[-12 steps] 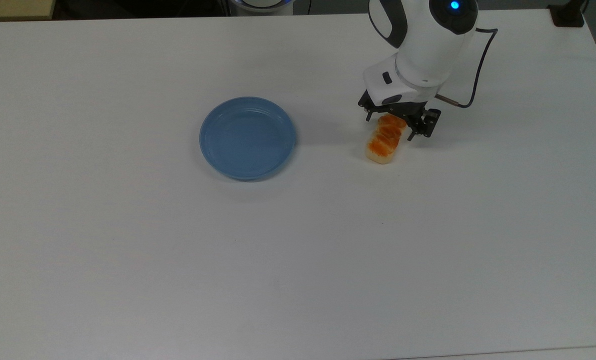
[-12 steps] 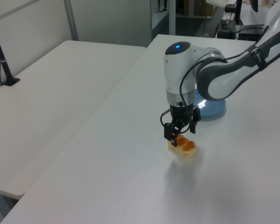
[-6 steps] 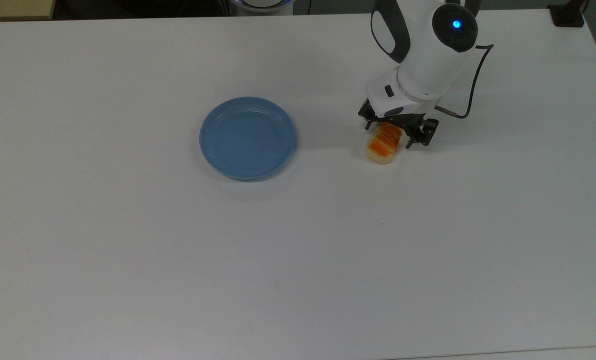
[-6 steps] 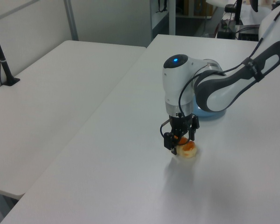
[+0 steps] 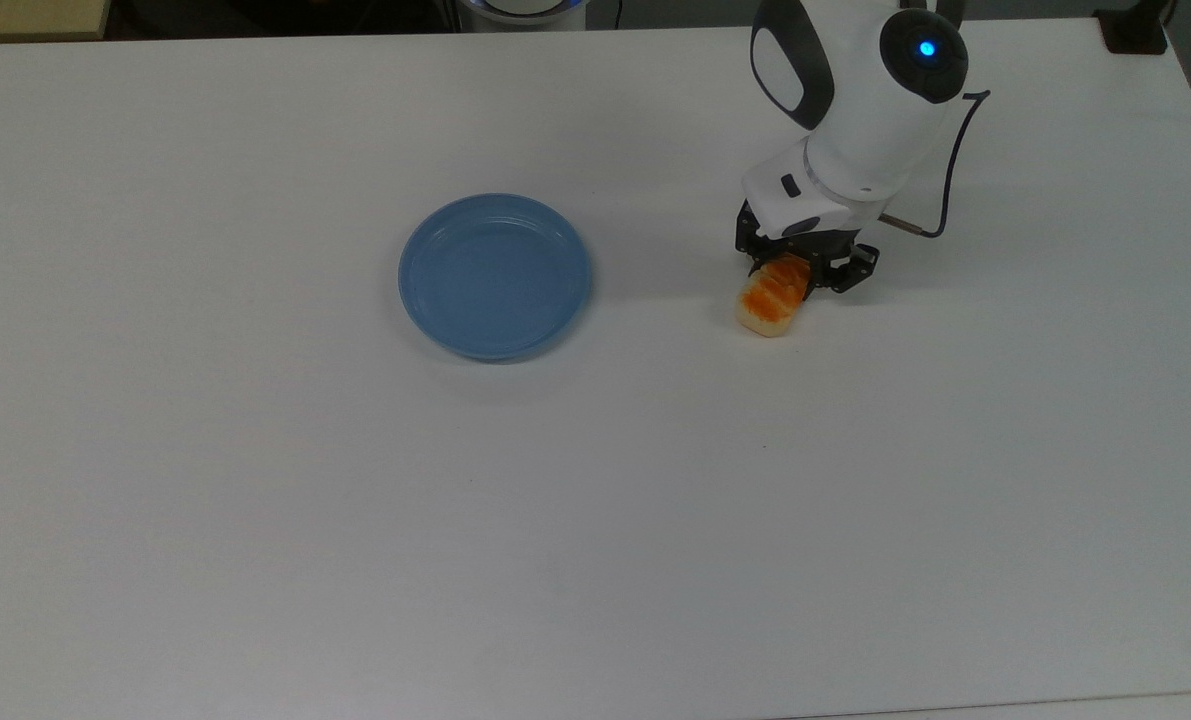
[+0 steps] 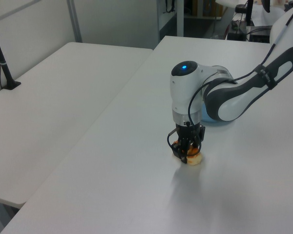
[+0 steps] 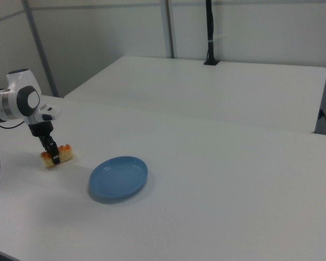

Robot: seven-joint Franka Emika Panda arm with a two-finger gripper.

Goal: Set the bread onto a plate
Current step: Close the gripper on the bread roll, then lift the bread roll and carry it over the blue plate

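Observation:
The bread [image 5: 770, 305], a small loaf with an orange-brown top and cream sides, lies on the white table at the top view's right. My gripper [image 5: 793, 272] has come straight down over its far end, and the fingers are closing in on the bread's sides. In the left view the gripper [image 6: 188, 155] hides most of the bread [image 6: 195, 159]. In the right view one finger stands in front of the bread [image 7: 65, 154]. The light-blue plate [image 5: 495, 275] sits bare to the top view's left of the bread, about a plate's width away; the right view shows the plate [image 7: 118, 176] too.
The white table [image 5: 595, 500] stretches wide around both things. A second white table [image 6: 49, 97] adjoins at the left view's left. A black post [image 7: 210, 32] stands on the far table in the right view. The arm's cable [image 5: 950, 150] loops beside the wrist.
The gripper has come down over the bread and its fingers are closing in on the loaf's sides. The bread has shifted slightly. The plate has not moved.

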